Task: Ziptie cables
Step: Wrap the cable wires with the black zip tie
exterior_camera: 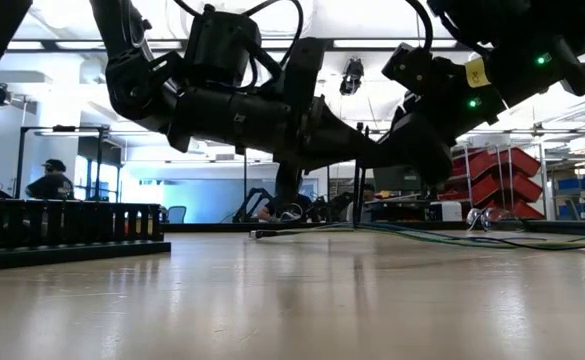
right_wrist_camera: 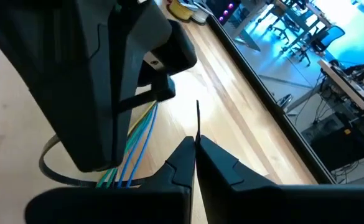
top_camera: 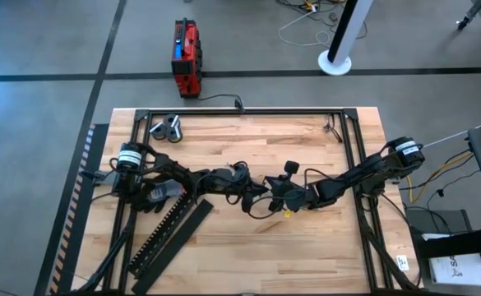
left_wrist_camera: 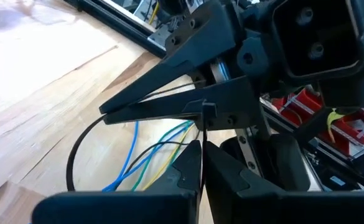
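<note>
The cables [left_wrist_camera: 145, 158] are lying mid-table, running lengthwise toward 3 o'clock and gathered in a thin black loop, while the left gripper [left_wrist_camera: 200, 152] from 9 o'clock and the right gripper [right_wrist_camera: 196, 144] from 3 o'clock are each pinching a thin black strip, about equally near.

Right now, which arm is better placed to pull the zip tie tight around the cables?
Probably the right. The right gripper pinches the free tail of the zip tie. The left gripper, shut on the same strip, sits beside the cables and can steady them.
</note>
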`<state>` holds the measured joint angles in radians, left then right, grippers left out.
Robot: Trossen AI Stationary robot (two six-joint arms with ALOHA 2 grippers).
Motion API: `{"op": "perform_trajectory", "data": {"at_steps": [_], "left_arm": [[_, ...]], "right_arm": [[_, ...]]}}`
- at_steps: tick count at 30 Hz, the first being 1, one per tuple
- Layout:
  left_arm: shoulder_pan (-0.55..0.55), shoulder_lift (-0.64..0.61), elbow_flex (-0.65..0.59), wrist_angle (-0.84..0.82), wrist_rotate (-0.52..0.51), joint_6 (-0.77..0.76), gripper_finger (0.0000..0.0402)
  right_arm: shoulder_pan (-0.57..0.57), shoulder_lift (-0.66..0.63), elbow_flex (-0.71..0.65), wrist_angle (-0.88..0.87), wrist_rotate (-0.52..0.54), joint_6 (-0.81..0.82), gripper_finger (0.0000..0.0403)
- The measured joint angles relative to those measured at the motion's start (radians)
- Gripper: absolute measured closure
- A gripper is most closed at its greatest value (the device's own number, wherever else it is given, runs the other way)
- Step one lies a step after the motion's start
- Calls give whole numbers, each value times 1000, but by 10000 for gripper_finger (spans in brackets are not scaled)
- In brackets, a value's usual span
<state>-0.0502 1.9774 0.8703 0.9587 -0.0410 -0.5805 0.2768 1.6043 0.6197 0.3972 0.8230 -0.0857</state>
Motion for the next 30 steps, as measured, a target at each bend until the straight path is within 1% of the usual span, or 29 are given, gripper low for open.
{"op": "perform_trajectory", "data": {"at_steps": [9, 17, 23, 30], "left_arm": [[0, 0, 0, 21, 5, 4, 402], [0, 0, 0, 29, 5, 15, 402], [0, 0, 0, 28, 6, 18, 402], [0, 0, 0, 28, 5, 26, 402]], "right_arm": [[-1, 0, 0, -3, -11, -22, 403], [-9, 0, 20, -2, -14, -83, 403], [-9, 0, 21, -2, -47, -88, 403], [-12, 0, 26, -2, -45, -96, 403]]}}
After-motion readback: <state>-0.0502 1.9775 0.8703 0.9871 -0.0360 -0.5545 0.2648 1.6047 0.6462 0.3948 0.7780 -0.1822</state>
